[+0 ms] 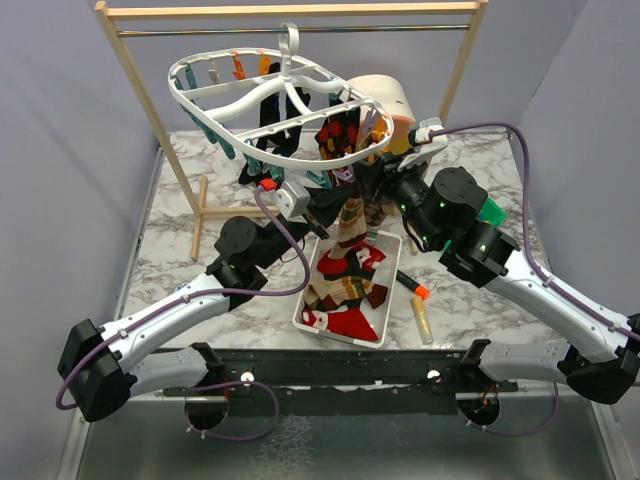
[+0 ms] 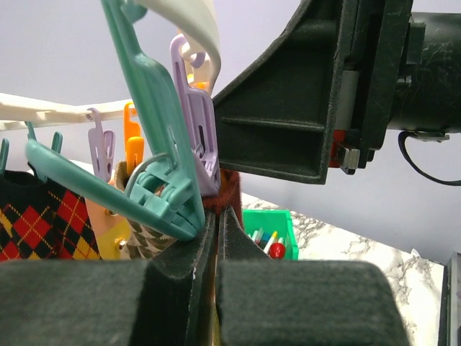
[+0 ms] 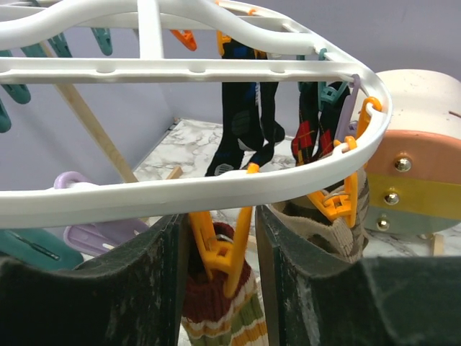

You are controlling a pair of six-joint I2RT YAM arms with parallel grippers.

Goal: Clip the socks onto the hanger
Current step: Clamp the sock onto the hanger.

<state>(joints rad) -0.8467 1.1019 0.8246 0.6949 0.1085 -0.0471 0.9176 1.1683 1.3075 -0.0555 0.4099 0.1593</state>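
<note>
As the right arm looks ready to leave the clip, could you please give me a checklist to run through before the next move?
1. Orange clip bites the sock at its cuff: ok.
2. Right gripper jaws stand apart, either side of the clip: ok.
3. Left gripper shut on the sock: ok.
4. Depth of the clip's bite: cannot tell.
5. Hanger hooked over the rod: ok.
</note>
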